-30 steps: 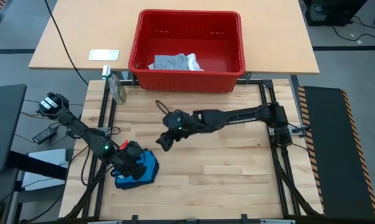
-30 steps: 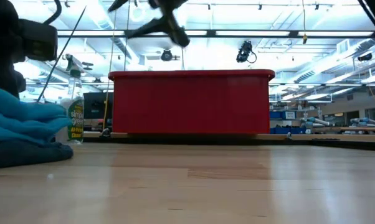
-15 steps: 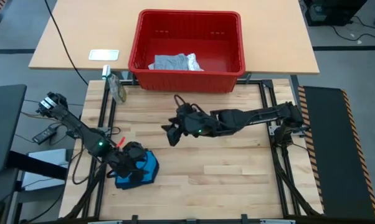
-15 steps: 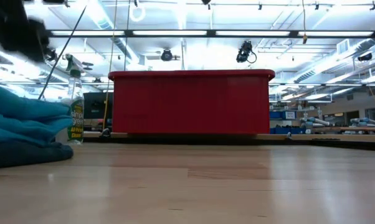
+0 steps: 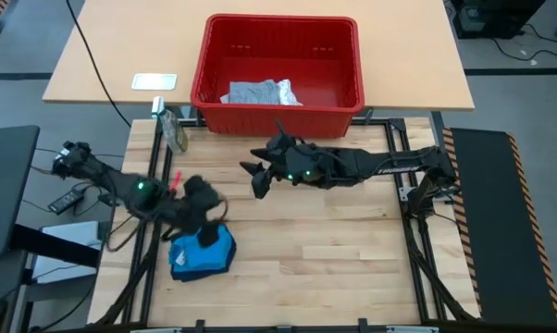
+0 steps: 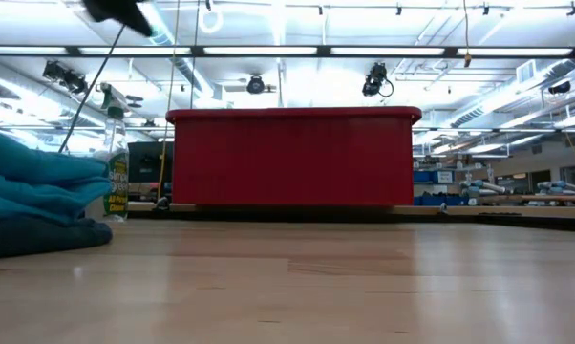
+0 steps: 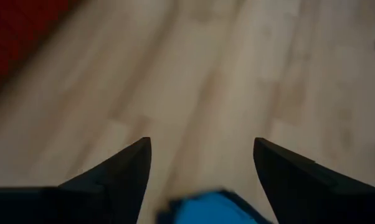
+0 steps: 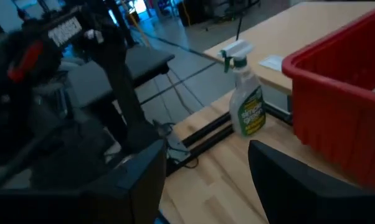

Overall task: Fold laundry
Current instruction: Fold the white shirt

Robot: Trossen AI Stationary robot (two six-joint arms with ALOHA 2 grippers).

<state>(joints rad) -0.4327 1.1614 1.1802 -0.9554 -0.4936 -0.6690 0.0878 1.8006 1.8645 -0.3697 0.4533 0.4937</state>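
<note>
A folded bright blue garment lies on a dark navy one, stacked on the wooden table near its front left. My left gripper hangs open above the stack's far side, touching nothing. In its wrist view the gripper has the blue cloth below its fingers. My right gripper is open in mid-air over the table's middle. Its wrist view shows the gripper with nothing between the fingers. A light grey and white bundle lies inside the red basket.
The red basket stands beyond the table's far edge, on a second tabletop. A spray bottle stands at the far left corner, and a flat white object lies behind it. Bare wood spreads over the right and front.
My left gripper has risen off the blue stack and moved toward the far edge, rolling as it went. The stack has stayed on the table. My right gripper has risen, moved toward the far edge and the basket, and turned.
</note>
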